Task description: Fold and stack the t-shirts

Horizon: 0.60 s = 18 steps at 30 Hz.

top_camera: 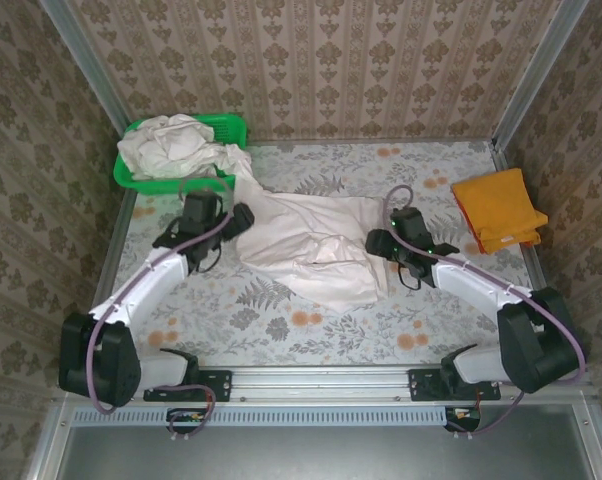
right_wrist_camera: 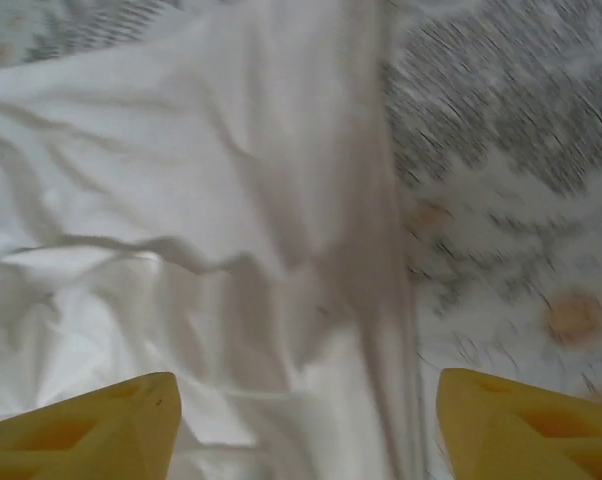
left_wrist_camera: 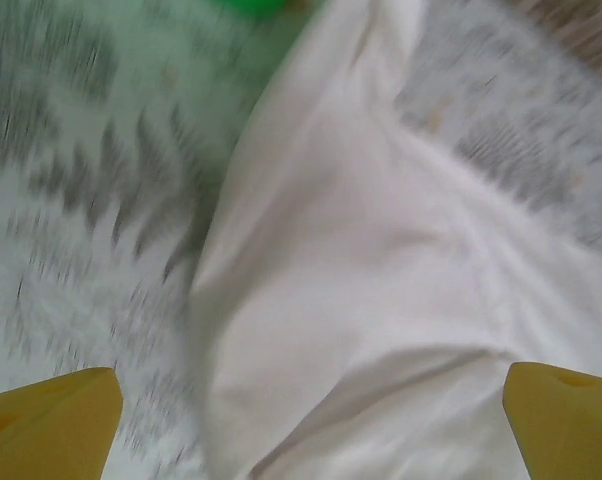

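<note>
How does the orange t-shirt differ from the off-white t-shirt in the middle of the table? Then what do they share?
The orange t-shirt is folded flat; the off-white t-shirt lies spread and rumpled. The orange t-shirt sits by the right edge; the off-white t-shirt lies mid-table, covering more of it. Both rest on the table.

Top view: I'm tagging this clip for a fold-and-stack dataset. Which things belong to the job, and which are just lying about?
Job:
off-white t-shirt, spread mid-table
off-white shirts, heaped at far left
orange t-shirt, folded, far right

Just there:
green basket, holding that heap
floral table cover
</note>
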Each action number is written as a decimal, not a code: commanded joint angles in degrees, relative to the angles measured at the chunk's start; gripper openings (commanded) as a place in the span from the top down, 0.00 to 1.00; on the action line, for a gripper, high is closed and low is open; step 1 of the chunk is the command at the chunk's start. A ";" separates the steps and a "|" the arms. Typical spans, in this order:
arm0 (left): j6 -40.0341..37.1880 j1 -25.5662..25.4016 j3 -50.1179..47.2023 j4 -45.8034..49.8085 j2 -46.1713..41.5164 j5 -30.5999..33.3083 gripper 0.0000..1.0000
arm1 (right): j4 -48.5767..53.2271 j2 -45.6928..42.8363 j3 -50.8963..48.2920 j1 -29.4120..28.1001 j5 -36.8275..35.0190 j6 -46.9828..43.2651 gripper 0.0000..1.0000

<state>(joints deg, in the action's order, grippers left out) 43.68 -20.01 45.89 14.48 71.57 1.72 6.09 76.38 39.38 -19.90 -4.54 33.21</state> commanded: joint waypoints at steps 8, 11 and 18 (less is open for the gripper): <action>13.80 -3.81 -9.94 -7.75 0.94 -0.04 0.16 | -4.25 2.10 -7.13 2.45 10.20 9.48 0.53; 15.08 -4.16 -10.22 -9.26 2.74 -0.26 0.31 | -7.36 6.44 -6.94 2.43 13.06 10.26 0.63; 14.49 -4.30 -9.70 -11.62 6.26 0.30 0.86 | -7.47 6.41 -5.16 2.50 10.44 8.45 1.00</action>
<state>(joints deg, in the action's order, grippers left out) 57.82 -23.99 35.86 5.06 76.97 1.50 -1.13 84.33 32.88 -17.50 6.72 42.39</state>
